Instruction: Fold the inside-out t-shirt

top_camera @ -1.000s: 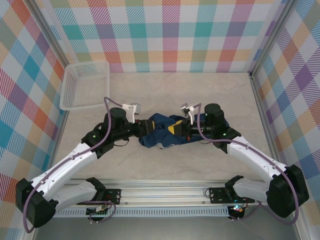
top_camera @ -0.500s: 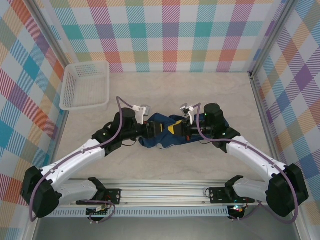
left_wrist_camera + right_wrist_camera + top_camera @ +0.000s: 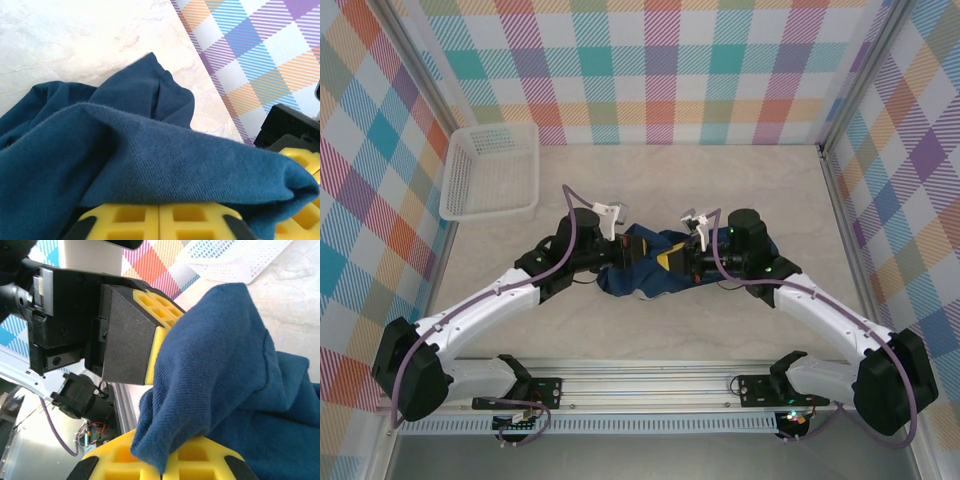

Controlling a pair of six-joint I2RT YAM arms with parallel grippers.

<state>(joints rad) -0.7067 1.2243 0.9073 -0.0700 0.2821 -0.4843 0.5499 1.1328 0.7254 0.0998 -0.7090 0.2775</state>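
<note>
Just now the left jaws snapped together on a fold of the inside-out t-shirt (image 3: 642, 275), joining the right jaws, already clamped on the same bunch. It lay crumpled on the desk (image 3: 720, 190), right of the basket (image 3: 490, 170) and nearer. With both ends held, spreading could probably begin.

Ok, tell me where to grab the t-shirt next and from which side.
Probably take the t-shirt by its seamed flap, which lies flat on the table beyond the bunch. Its edge is free, so slide in low across the bare table. The left gripper and right gripper are shut on the raised ridge.
</note>
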